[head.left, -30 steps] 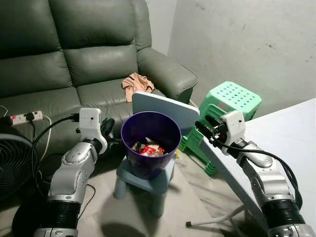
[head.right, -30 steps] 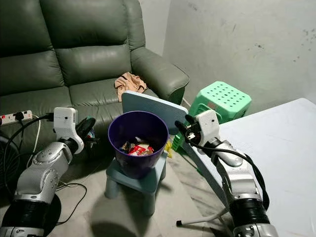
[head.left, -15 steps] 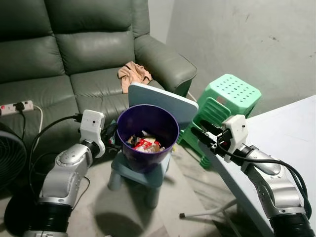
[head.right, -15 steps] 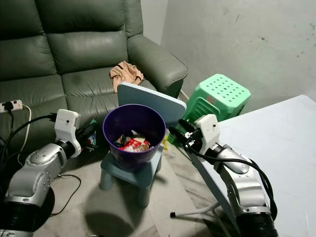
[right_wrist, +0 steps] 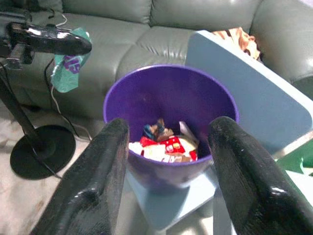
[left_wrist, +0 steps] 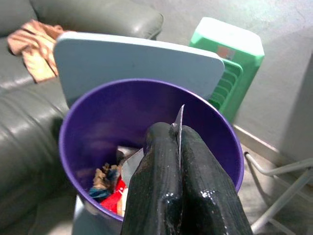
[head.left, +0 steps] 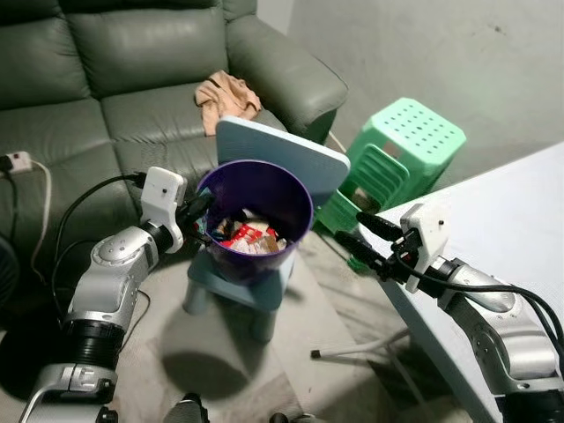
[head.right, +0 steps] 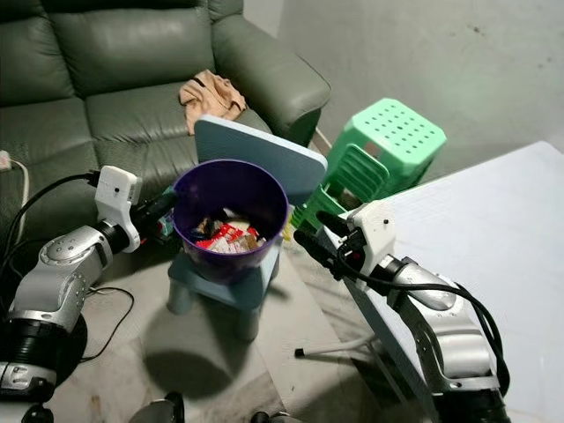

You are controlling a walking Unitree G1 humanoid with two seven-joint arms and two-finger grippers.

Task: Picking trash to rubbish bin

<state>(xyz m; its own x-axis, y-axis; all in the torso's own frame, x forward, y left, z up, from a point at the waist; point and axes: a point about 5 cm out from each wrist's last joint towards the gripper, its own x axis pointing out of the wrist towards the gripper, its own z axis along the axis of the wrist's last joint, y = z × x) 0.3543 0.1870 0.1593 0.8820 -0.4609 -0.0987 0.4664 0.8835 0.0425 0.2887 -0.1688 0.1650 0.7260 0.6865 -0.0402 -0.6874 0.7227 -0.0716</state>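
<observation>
A purple rubbish bin (head.left: pixel 254 220) stands on a small blue child's chair (head.left: pixel 280 160), with red and white wrappers (right_wrist: pixel 166 146) lying in the bottom. My left gripper (head.left: pixel 197 211) is at the bin's left rim, shut on a thin green wrapper (right_wrist: pixel 70 67) that hangs below its fingers. In the left wrist view an edge of that wrapper (left_wrist: pixel 179 121) sticks up between the closed fingers, over the bin's mouth. My right gripper (head.left: pixel 350 228) is open and holds nothing, just right of the bin and level with its rim.
A grey-green sofa (head.left: pixel 132 53) with a tan cloth (head.left: pixel 225 92) stands behind the bin. A green plastic stool (head.left: pixel 398 150) is at the right rear, and a white folding table (head.left: pixel 520 220) under my right arm. A power strip (head.left: pixel 13 161) and cable lie left.
The camera has tilted down and drawn closer. My left gripper has moved down at the bin's left rim with the wrapper. My right gripper stays open beside the bin.
</observation>
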